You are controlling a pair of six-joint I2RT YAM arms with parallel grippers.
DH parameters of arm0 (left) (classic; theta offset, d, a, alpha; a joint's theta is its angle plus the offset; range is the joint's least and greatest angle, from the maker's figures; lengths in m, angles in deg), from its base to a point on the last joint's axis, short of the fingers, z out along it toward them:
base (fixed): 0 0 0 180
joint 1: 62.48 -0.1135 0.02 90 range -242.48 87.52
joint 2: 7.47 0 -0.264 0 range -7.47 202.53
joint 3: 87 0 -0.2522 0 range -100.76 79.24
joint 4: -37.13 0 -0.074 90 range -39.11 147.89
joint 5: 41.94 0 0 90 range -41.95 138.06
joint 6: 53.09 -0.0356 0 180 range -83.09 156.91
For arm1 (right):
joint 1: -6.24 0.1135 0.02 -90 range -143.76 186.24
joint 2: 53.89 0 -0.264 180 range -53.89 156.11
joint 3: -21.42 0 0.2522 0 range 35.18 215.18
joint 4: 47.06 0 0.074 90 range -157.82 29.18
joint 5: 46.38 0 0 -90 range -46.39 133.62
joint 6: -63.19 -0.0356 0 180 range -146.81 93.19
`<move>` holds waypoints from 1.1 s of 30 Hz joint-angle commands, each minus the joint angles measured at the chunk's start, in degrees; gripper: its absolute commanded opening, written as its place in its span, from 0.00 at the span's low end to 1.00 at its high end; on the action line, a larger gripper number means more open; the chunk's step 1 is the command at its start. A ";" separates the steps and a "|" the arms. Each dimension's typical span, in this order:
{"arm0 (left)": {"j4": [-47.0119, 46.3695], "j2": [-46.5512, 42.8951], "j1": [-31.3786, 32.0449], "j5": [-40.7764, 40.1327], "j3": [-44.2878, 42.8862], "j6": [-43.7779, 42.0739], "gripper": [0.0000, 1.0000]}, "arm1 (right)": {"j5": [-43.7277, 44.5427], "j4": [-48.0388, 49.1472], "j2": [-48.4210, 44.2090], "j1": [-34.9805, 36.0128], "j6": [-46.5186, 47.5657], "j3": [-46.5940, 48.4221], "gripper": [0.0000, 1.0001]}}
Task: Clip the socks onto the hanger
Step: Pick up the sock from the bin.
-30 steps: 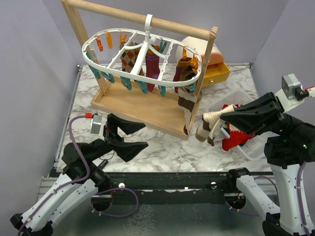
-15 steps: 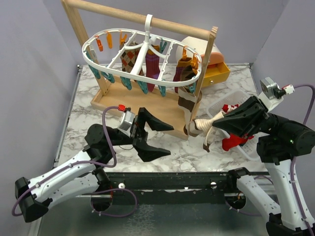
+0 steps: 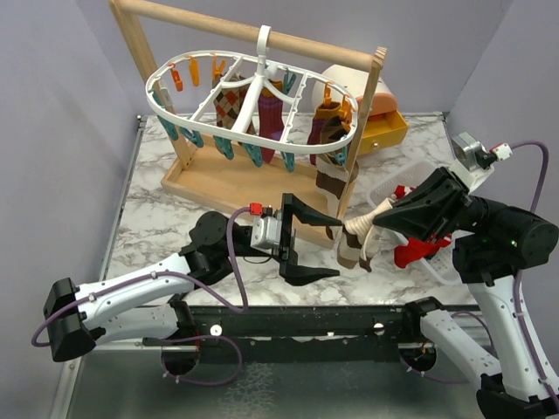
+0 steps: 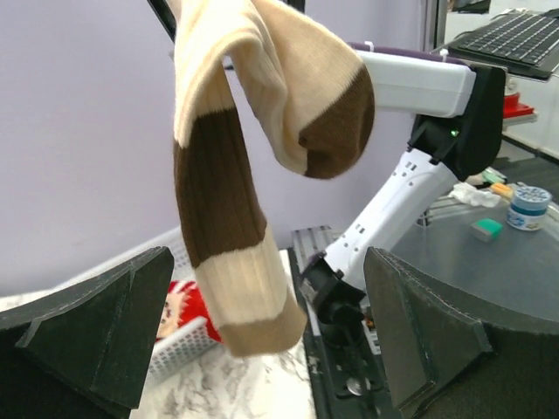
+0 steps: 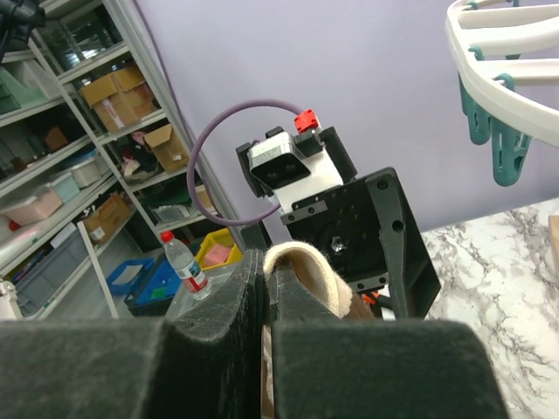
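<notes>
My right pincer [image 3: 383, 218] was clenched on a cream-and-brown sock [image 3: 356, 243]. The sock hung doubled over from my fingertips, both ends drooping toward the table. In the right wrist view my right pincer [image 5: 265, 288] showed its jaws pressed together, with the cream fabric [image 5: 306, 271] bunched just past them. My left pincer [image 3: 319, 247] was released, its 2 fingers spread wide and turned on their side, pointing at the right pincer. From the left pincer [image 4: 266, 262] the sock [image 4: 288, 96] dangled straight ahead, framed between both fingers and touching neither. The hanger [image 3: 160, 103] hung above and beyond both pincers from the bar of a wooden rack [image 3: 253, 35]. An argyle sock [image 3: 234, 103], a maroon sock [image 3: 271, 118] and a brown striped sock [image 3: 332, 179] were clipped to the hanger. From the right wrist, the hanger's rim [image 5: 507, 78] and teal clips [image 5: 489, 131] sat up to the right. A white basket [image 3: 441, 257] lay under my right arm, holding something red [image 3: 410, 251].
</notes>
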State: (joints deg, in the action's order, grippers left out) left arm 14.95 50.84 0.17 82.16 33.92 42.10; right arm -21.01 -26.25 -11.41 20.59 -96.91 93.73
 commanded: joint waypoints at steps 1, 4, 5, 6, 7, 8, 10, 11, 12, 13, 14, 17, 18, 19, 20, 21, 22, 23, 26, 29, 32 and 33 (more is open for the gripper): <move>-1.42 0.92 0.63 -2.67 -3.17 -4.93 0.99 | -2.00 0.02 -0.98 0.77 -0.99 1.16 0.00; -1.46 2.09 0.79 -1.69 -3.79 -4.93 0.99 | -1.94 1.23 -1.09 0.85 -1.94 0.84 0.01; -1.49 2.77 0.95 -0.96 -4.19 -4.93 0.99 | -1.85 1.67 -1.08 0.85 -2.27 0.81 0.01; -1.50 3.38 1.33 -0.29 -4.57 -4.93 0.99 | -1.83 2.08 -1.00 0.93 -2.62 0.71 0.01; -1.48 4.15 1.74 0.16 -4.93 -4.85 0.99 | -1.83 2.24 -1.04 0.99 -2.66 0.70 0.01; -1.49 4.79 2.36 -0.05 -5.37 -4.91 0.99 | -1.77 2.30 -1.00 1.02 -2.73 0.77 0.01; -1.50 6.00 3.30 -2.01 -5.92 -4.93 0.99 | -1.74 2.55 -1.04 1.12 -2.81 0.78 0.01; -1.50 6.45 3.69 -2.94 -6.18 -6.58 0.98 | -1.74 2.60 -1.02 1.16 -2.88 0.85 0.01; -1.44 6.99 3.92 -4.26 -6.45 -6.70 0.96 | -1.74 2.61 -1.08 1.15 -2.91 0.87 0.01; -1.41 7.40 4.03 -5.48 -6.86 -6.42 0.94 | -1.79 2.61 -1.18 1.19 -2.93 0.89 0.01; -1.41 7.80 4.05 -6.54 -7.27 -6.20 0.89 | -1.82 2.63 -1.22 1.21 -2.90 0.83 0.00; -1.33 8.42 4.24 -7.37 -7.71 -6.88 0.69 | -1.91 2.46 -1.58 1.34 -2.90 0.57 0.01; -1.32 8.56 4.24 -7.57 -7.76 -7.21 0.58 | -1.91 2.25 -1.67 1.38 -2.73 0.46 0.01; -1.32 8.62 4.28 -7.85 -7.76 -7.52 0.48 | -1.91 2.14 -1.80 1.38 -2.66 0.36 0.00; -1.28 8.59 4.27 -8.25 -7.70 -7.97 0.35 | -1.94 1.97 -1.90 1.38 -2.62 0.18 0.01; -1.24 8.60 4.29 -8.90 -7.57 -8.37 0.24 | -2.00 1.66 -2.02 1.38 -2.47 0.09 0.01; -1.23 8.46 4.25 -9.81 -7.32 -8.85 0.12 | -2.05 1.25 -2.14 1.38 -2.20 -0.02 0.01; -1.23 8.18 4.36 -10.66 -6.99 -9.47 0.01 | -2.05 0.91 -2.28 1.38 -2.08 -0.15 0.01; -1.08 6.40 4.33 -13.52 -5.50 -10.85 0.00 | -2.19 -0.28 -2.70 1.51 -1.55 -0.24 0.01; -0.23 2.59 4.39 -15.93 -3.90 -12.71 0.00 | -1.77 -6.20 -3.01 1.45 2.01 0.60 0.30; 3.64 -1.72 4.36 -18.01 -3.37 -15.76 0.00 | -0.84 -12.92 -3.07 1.41 6.79 1.90 0.66; 5.76 -3.17 4.35 -18.65 -3.49 -17.09 0.00 | -0.59 -15.08 -2.91 1.41 8.51 2.49 0.72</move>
State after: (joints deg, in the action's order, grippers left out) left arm 16.32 53.94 4.28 68.31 29.96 30.27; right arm -21.79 -31.41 -13.99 21.68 -95.16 94.08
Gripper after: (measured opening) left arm 0.047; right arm 0.624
